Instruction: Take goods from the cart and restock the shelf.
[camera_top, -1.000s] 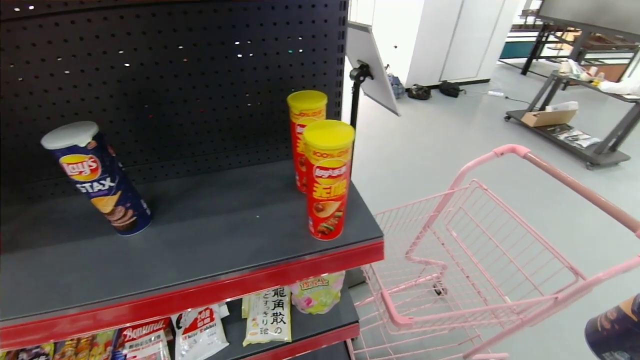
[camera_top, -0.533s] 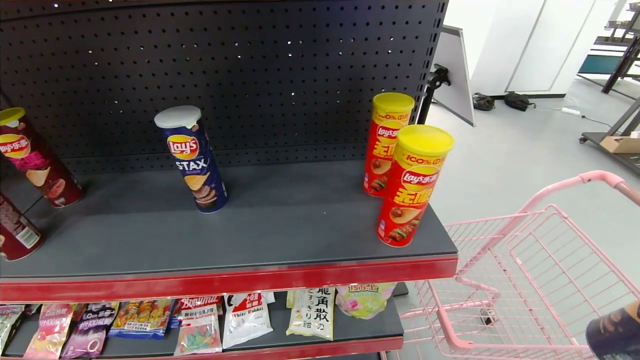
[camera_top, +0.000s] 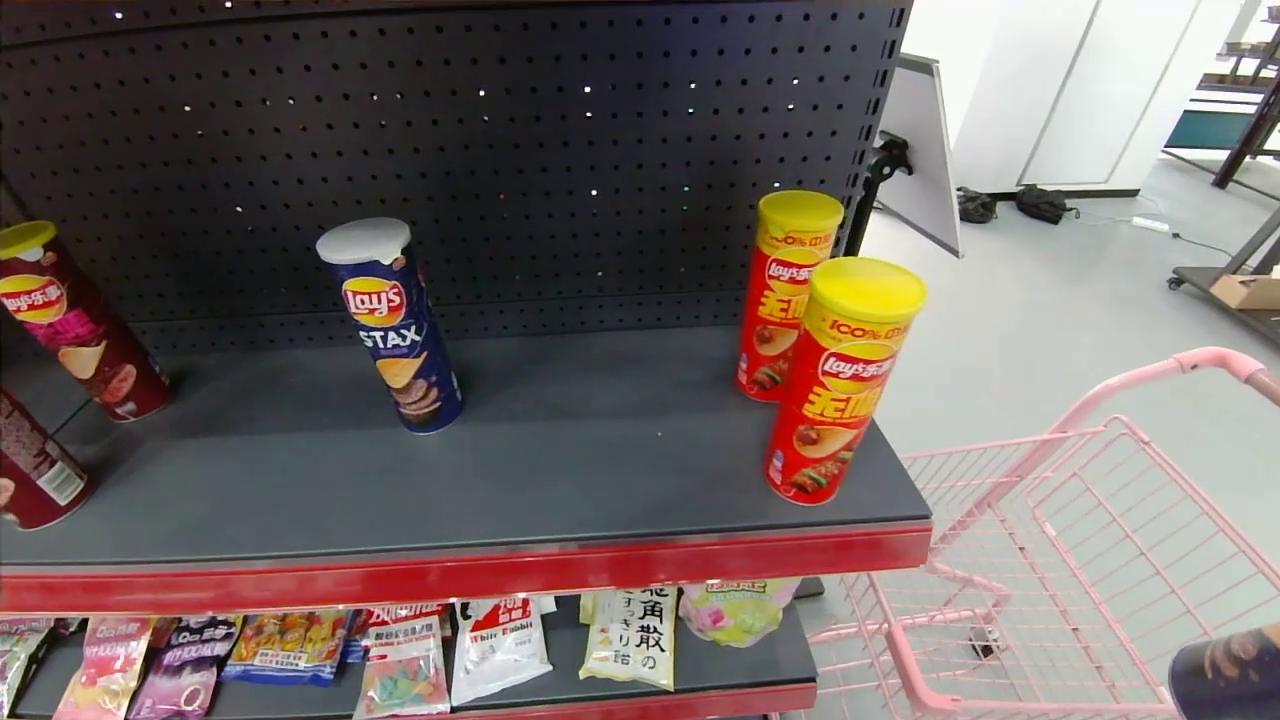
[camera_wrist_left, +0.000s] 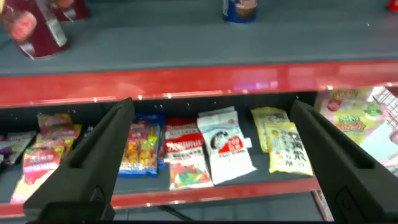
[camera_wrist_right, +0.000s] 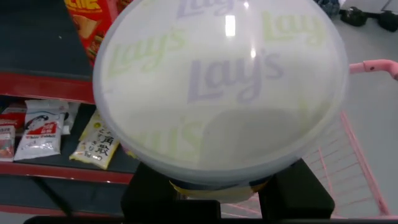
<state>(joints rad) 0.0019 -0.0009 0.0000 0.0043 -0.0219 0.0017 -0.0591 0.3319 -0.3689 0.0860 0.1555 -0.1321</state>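
Right gripper clamps a dark-blue cylindrical crisp can with a translucent plastic lid just beside the pink wire cart. The grey shelf board with red front edge lies ahead and to its left. Left gripper hangs released, facing snack bags on the tier below that board. We count a matching blue can and two red yellow-lidded cans shelved. We judge restocking well advanced, with the held can left to place.
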